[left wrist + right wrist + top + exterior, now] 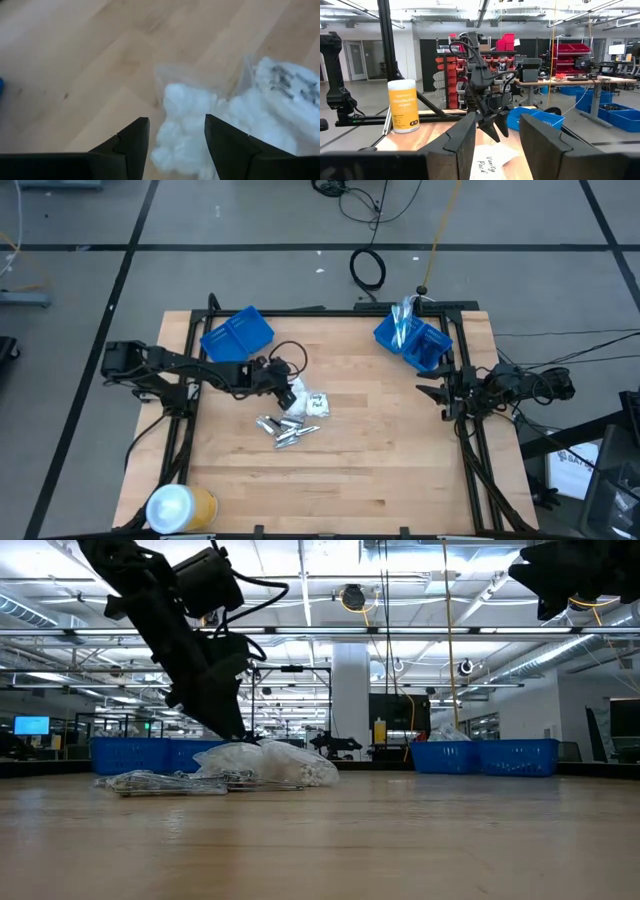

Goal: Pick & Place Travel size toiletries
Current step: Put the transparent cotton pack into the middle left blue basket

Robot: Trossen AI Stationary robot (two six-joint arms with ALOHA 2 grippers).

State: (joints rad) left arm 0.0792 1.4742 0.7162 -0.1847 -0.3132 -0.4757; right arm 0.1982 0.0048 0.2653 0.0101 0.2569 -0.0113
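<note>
High view: left gripper [285,385] down at table centre, over white packet [292,395]; fingers [131,142] apart, straddling it, not clamped. Silver tubes [282,429] just in front. Right gripper [432,392] parked at edge, apart, empty, well away.

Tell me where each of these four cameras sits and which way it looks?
High: overhead, straight down on the table, both arms.
Low: at tabletop height, level across; left arm over the white packets.
Left wrist: past the left hand, white packets between its fingers.
Right wrist: past the right hand, toward the left arm.
Shared: all show the packets.
</note>
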